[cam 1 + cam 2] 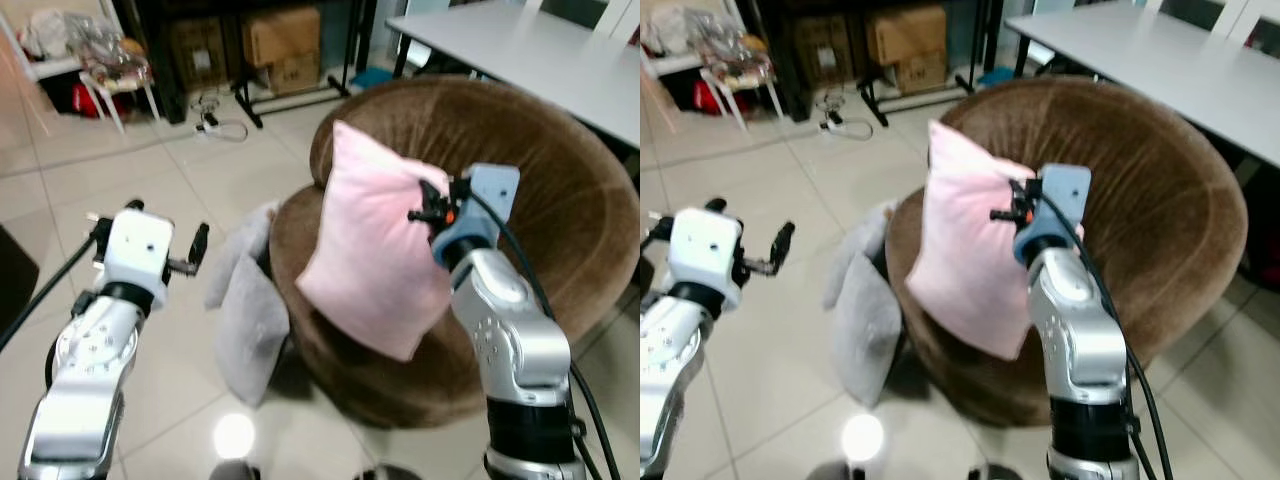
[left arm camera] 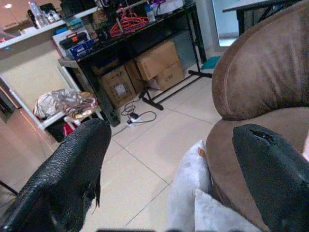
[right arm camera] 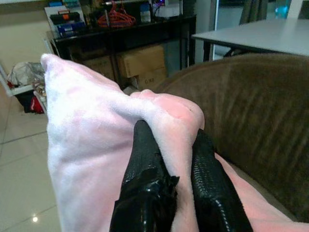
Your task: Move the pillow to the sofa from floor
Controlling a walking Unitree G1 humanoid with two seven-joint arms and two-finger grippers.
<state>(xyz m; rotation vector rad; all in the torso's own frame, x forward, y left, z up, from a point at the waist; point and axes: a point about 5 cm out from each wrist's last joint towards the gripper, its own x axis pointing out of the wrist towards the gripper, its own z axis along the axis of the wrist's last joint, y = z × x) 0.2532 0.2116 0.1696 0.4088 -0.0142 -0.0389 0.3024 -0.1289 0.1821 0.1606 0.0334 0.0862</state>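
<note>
where it hangs tilted above the seat of the brown sofa (image 1: pixel 560 200), the pink pillow (image 1: pixel 375 240) looks soft, plush and creased at one edge. right claw (image 3: pixel 169 164) is closed on that edge, fabric pinched between both fingers. left claw (image 2: pixel 169 164) hangs wide open over the floor, holding nothing. a grey cushion (image 1: pixel 245 315) leans against the sofa base; a grey surface (image 1: pixel 530 45) stands behind.
</note>
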